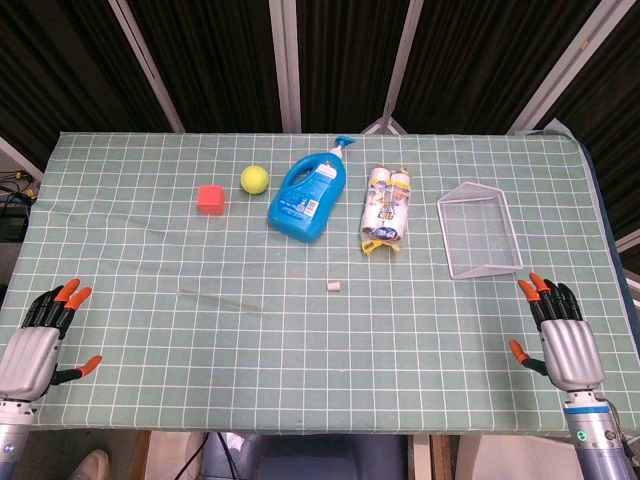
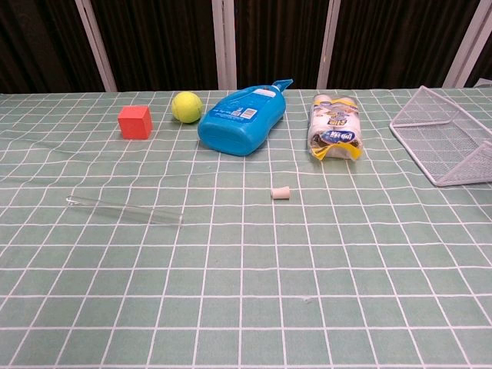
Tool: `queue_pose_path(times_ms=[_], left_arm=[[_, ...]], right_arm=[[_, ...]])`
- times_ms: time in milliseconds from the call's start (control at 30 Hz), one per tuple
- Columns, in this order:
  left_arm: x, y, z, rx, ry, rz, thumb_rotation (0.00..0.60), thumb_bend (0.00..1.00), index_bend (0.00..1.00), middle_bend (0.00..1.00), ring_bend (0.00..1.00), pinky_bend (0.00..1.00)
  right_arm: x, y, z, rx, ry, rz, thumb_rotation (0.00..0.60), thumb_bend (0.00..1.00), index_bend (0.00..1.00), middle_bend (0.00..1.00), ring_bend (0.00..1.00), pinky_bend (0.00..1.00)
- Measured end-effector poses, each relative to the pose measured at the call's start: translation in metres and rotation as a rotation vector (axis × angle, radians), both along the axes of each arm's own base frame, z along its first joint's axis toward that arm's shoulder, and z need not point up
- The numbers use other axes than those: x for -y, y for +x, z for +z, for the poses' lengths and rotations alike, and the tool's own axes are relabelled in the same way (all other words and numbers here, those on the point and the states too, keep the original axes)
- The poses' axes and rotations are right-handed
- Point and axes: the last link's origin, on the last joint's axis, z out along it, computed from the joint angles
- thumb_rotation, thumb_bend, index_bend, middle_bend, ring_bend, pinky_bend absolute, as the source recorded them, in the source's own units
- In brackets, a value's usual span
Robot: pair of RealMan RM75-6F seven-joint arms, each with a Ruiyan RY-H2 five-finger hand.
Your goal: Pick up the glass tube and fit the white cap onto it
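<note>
A clear glass tube point(image 2: 123, 210) lies flat on the green checked cloth, left of centre; in the head view it is only a faint streak point(image 1: 215, 298). The small white cap point(image 2: 281, 192) point(image 1: 334, 286) lies on its side to the tube's right, apart from it. My left hand point(image 1: 40, 345) hovers over the table's near left corner, fingers apart and holding nothing. My right hand point(image 1: 558, 335) hovers over the near right corner, likewise spread and holding nothing. Neither hand shows in the chest view.
Across the far half stand a red cube point(image 1: 210, 198), a yellow-green ball point(image 1: 254, 179), a blue detergent bottle point(image 1: 304, 195) lying down, a wrapped pack of bottles point(image 1: 386, 209) and a wire basket point(image 1: 480, 231) at the right.
</note>
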Motion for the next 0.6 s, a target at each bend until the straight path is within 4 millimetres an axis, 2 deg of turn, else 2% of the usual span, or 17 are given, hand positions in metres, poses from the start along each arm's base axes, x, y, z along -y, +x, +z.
queue_pose_path(times_ms=[367, 467, 600], left_arm=[[-0.006, 0.000, -0.003, -0.013, -0.022, 0.005, 0.600, 0.18, 0.04, 0.00, 0.00, 0.00], [-0.013, 0.002, -0.003, -0.028, -0.034, -0.002, 0.600, 0.18, 0.09, 0.02, 0.00, 0.00], [-0.029, 0.010, -0.005, -0.072, -0.053, -0.025, 0.600, 0.19, 0.17, 0.10, 0.00, 0.00]], right_arm=[[0.000, 0.001, -0.001, 0.007, 0.001, -0.006, 0.600, 0.31, 0.00, 0.00, 0.00, 0.00], [0.000, 0.001, -0.001, 0.009, 0.002, -0.007, 0.600, 0.32, 0.00, 0.00, 0.00, 0.00], [0.000, 0.001, -0.002, 0.013, 0.006, -0.010, 0.600, 0.32, 0.00, 0.00, 0.00, 0.00]])
